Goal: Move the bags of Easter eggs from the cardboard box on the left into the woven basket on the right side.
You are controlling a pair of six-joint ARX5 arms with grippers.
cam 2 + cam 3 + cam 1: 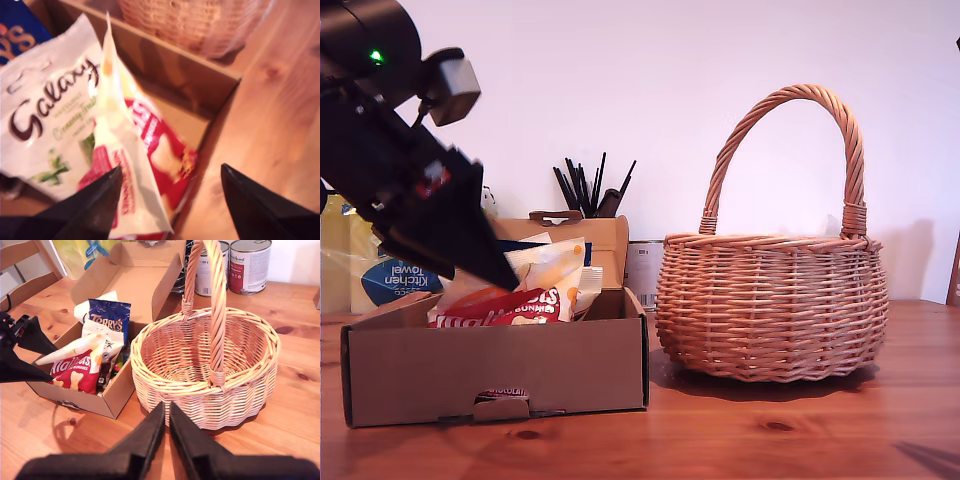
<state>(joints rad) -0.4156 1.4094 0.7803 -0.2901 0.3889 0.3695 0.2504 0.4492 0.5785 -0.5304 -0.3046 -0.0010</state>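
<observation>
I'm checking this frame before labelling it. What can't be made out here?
- Bags deeper in the cardboard box: hidden by its front wall in the exterior view, overlapped in the second wrist view.
- My first gripper: whether it touches a bag, blurred.
- Basket interior: walled off in the exterior view.

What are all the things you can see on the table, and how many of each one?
cardboard box: one, brown, lid flap open, at the exterior view's left
Maltesers bag: one, red and white, in the box
Galaxy bag: one, white with green, in the box
Terry's bag: one, dark blue, at the back of the box
woven basket: one, tan, tall handle, nothing inside, at the exterior view's right
tins: at least two, silver, behind the basket
black sticks: a bunch, behind the box
kitchen towel pack: one, yellow and blue, behind the box
table: one, brown wood
my first gripper: black, open, over the bags
my second gripper: black, shut, in front of the basket
</observation>
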